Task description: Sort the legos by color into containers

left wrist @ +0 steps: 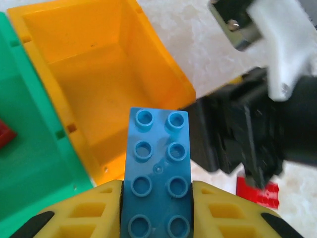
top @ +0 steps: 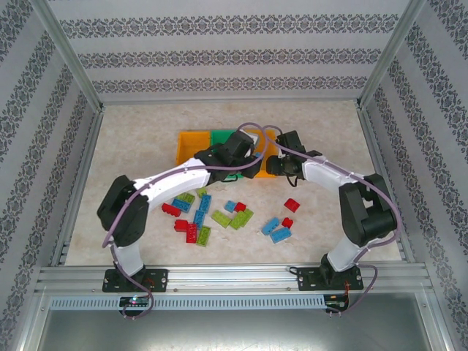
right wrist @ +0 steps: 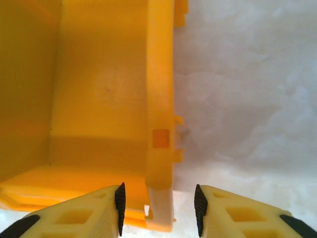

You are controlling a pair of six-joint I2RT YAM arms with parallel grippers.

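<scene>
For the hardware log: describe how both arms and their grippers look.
Left arm and right arm: curved white links, black joint housings, lilac cables looping alongside. Left gripper and right gripper: yellow fingers with cut-out windows, black inner pads on the right.

We see the left arm (top: 172, 183) and the right arm (top: 329, 174) bent inward over the containers (top: 191, 146). Red, blue and green legos (top: 219, 217) lie scattered on the table (top: 139, 146) between the two arms.

Glossy smooth plastic blue lego (left wrist: 157, 173), shiny moulded plastic orange container (left wrist: 99, 74), semi-gloss plastic green container (left wrist: 29, 148), matt marble-patterned tabletop (right wrist: 247, 74), brushed metal frame rail (top: 234, 278)
</scene>
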